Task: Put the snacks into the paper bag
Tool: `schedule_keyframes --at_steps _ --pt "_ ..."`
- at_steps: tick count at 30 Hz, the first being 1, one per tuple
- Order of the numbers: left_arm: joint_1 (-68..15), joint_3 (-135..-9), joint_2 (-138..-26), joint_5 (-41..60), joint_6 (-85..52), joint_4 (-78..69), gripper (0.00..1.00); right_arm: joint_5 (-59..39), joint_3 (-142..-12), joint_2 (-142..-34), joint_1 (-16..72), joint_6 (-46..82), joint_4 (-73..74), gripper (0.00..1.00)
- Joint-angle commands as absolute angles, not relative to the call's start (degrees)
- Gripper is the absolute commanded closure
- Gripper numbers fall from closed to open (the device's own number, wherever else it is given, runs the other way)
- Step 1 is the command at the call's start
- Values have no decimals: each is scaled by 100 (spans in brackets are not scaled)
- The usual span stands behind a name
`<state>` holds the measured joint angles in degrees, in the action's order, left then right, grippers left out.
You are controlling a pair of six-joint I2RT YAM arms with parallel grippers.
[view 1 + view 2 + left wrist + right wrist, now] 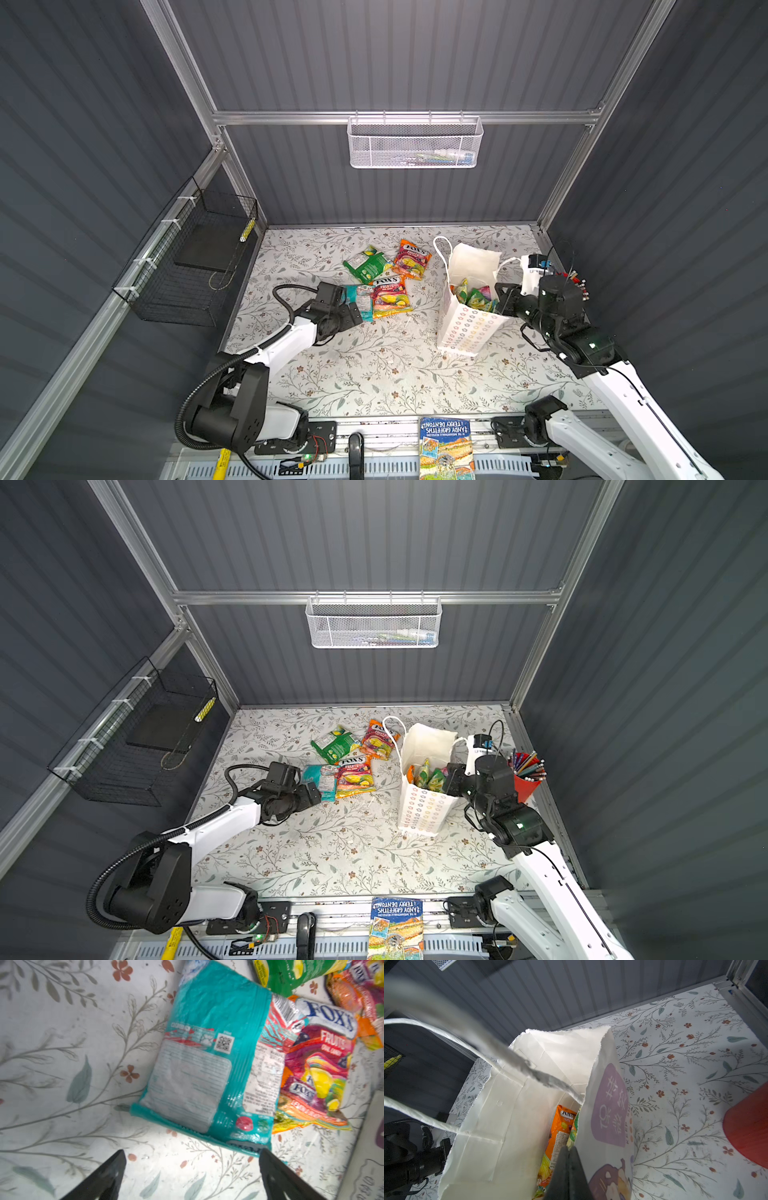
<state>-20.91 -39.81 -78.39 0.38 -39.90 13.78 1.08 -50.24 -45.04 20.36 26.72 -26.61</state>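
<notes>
Jaws of the left gripper (pixel 192 1152) stood wide apart at the edge of a teal packet (pixel 207 1053), which lay flat at centre in both top views, touching a Fox's packet (pixel 390 297). A green packet (pixel 368 266) and an orange packet (pixel 411 259) lay just above. The right gripper (pixel 569 1148) was pinched shut on the rim of the upright bag (pixel 469 328), right of centre, with more snacks (pixel 560 1126) inside.

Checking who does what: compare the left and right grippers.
The left gripper is open; the right gripper is shut. The left gripper holds nothing, poised beside the teal packet; the right gripper pinches the paper bag at its rim. Both are black.
</notes>
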Motion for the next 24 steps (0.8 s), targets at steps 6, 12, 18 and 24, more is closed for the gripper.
schedule_keyframes --at_steps 6,12,18,24 --pt "-2072 -3904 -8327 387 -4840 483 5 17 -4957 -4491 2043 2603 -2709 100" --pt "-2074 -3817 -8598 187 -5130 345 21 41 -4950 -4492 2048 2602 -2707 100" --pt "-2074 -3901 -8669 -52 -5177 408 48 75 -4949 -4482 2047 2595 -2711 100" --pt "-2074 -4175 -8340 -393 -5028 833 91 89 -4948 -4456 2046 2592 -2722 100"
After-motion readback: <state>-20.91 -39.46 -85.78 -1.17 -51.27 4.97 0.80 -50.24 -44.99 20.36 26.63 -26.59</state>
